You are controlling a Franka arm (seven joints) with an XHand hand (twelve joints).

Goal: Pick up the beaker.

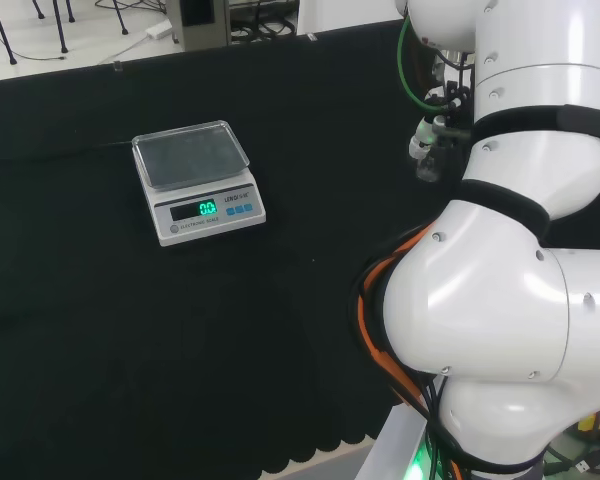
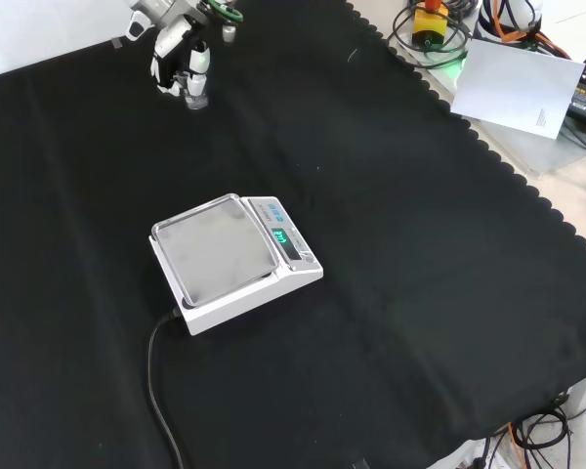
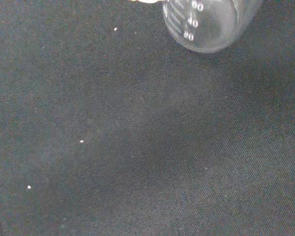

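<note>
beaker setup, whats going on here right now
The arm has its hand at the far edge of the black cloth, at the front view's top left, with its fingers around a small clear beaker. The wrist view shows the beaker's graduated wall close up over the cloth. Whether it has left the cloth is hard to tell. A scale with a bare pan sits mid-cloth, well away from the hand, its display lit.

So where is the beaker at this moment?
The beaker sits at the hand near the top left of the front view, at the cloth's far edge, well beyond the scale. In the head view it shows beside the arm's white links, right of the scale.
</note>
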